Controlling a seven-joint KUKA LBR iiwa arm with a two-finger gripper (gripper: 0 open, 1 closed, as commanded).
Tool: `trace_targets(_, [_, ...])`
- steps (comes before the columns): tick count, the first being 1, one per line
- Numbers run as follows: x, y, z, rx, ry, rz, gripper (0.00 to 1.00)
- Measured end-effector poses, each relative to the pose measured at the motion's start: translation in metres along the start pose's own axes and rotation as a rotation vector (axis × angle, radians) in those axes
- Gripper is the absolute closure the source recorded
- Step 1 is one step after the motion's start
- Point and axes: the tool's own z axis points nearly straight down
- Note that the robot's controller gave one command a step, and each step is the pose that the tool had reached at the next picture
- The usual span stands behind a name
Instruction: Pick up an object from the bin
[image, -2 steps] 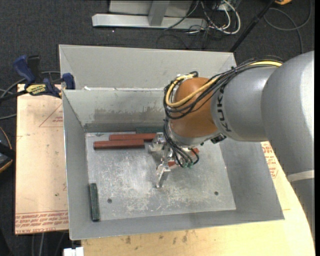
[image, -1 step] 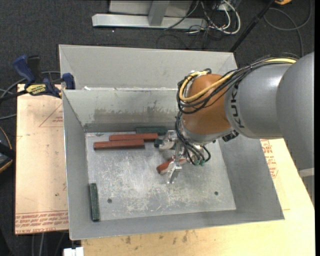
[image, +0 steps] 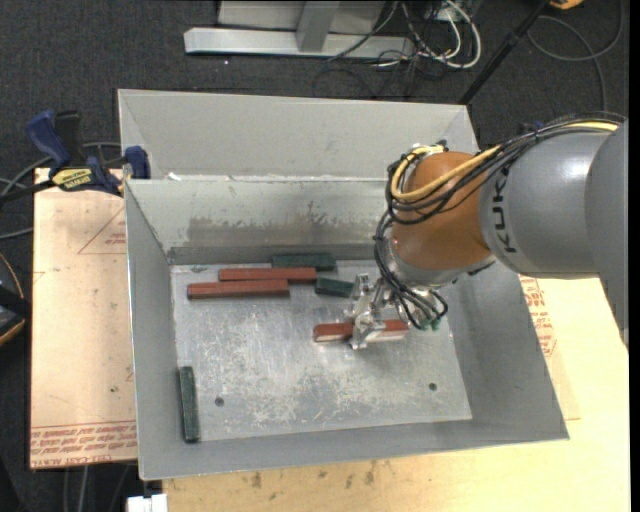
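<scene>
My gripper (image: 361, 333) is low in the bin, right of its middle, with its fingers down on either side of a short reddish-brown bar (image: 332, 332) that lies flat on the floor. The bar's ends stick out left and right of the fingers. The fingers look closed onto the bar. Just up and left of the gripper lies a small dark green block (image: 334, 287).
Toward the bin's back wall lie two long reddish-brown bars (image: 238, 290) (image: 266, 274) and a dark green bar (image: 304, 261). Another dark green bar (image: 187, 404) lies near the front left corner. The arm with its orange cover hangs over the bin's right side.
</scene>
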Motion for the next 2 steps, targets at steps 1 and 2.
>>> trace_targets(1, [0.0000, 0.0000, 0.0000, 0.000, 0.000, 0.000, 1.00])
trace_targets(2, [0.0003, 0.0002, -0.0014, 0.000, 0.000, -0.001, 1.00])
